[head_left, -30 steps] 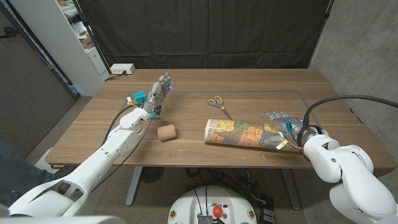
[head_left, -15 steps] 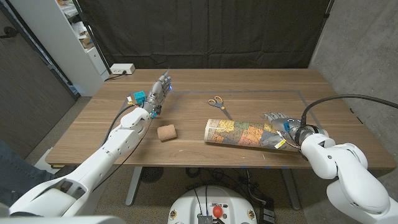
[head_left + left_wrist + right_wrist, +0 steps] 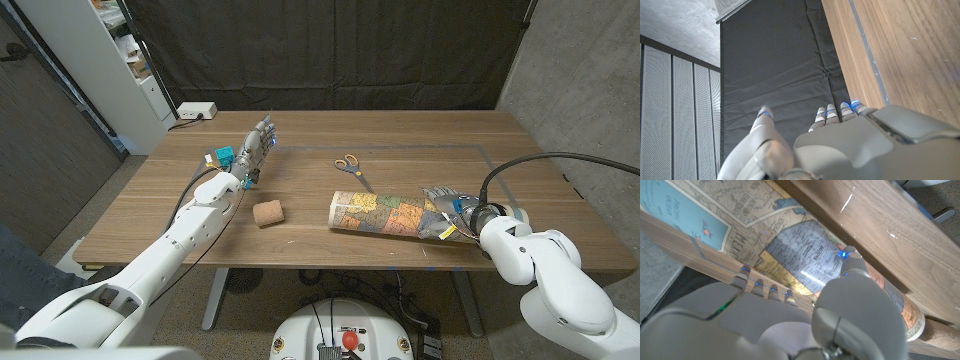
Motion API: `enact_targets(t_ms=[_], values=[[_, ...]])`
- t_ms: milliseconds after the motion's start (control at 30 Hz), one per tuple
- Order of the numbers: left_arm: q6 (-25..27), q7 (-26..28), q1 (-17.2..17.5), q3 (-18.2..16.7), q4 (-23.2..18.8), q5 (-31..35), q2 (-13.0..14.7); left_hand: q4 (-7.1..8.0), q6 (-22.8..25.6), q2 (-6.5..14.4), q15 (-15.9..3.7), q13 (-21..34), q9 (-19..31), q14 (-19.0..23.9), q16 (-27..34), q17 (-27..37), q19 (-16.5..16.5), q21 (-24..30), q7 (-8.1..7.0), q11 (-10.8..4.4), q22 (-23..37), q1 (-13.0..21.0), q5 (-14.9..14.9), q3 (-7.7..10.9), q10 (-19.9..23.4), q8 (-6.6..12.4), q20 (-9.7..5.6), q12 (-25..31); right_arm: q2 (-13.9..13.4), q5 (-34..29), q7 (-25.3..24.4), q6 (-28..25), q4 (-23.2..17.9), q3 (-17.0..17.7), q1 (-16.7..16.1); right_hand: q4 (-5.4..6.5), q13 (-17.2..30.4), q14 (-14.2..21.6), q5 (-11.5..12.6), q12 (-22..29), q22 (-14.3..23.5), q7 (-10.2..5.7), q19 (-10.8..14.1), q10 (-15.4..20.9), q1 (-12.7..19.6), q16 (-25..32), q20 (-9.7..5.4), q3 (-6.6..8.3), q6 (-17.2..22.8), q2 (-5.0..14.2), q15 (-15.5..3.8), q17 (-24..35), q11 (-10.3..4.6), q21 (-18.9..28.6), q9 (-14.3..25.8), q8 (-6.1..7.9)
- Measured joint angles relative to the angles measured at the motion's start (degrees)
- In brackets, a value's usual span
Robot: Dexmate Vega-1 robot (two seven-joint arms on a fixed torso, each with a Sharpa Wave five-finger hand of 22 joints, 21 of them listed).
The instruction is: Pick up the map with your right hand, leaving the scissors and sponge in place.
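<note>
Right hand point(image 3: 445, 200) lowering open over the rolled map's point(image 3: 385, 212) right end, not yet gripping, left hand point(image 3: 258, 145) idling empty, fingers apart, scissors point(image 3: 348, 164) and sponge point(image 3: 268, 212) lying nearby

Wooden table point(image 3: 400, 135) w/ black curtain point(image 3: 330, 50) behind, white shelving point(image 3: 125, 60) at left, grey concrete wall point(image 3: 580, 70) at right.

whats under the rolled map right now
The rolled map lies on the wooden table. At its right end the right hand straddles it, still open, fingers over the far side, thumb nearer. That end has not lifted.
</note>
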Motion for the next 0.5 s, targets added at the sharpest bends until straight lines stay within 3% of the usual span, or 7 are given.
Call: enact_targets(t_ms=[500], values=[[0.8, -0.2, -0.4, 0.4, 0.5, 0.2, -0.2, -0.16, 0.0, 0.0, 0.00, 0.0, 0.0, 0.0, 0.0, 0.0, 0.0, 0.0, 0.00, 0.00, 0.0, 0.0, 0.0, -0.16, 0.0, 0.00, 0.00, 0.0, -4.4, 5.0, -2.9, -4.2, 1.1, -4.3, 3.7, 0.46, 0.0, 0.0, 0.4, 0.0, 0.0, 0.00, 0.0, 0.0, 0.2, 0.3, 0.00, -0.46, 0.0, 0.23, 0.01, 0.0, 0.00, 0.0, 0.0, 0.00]])
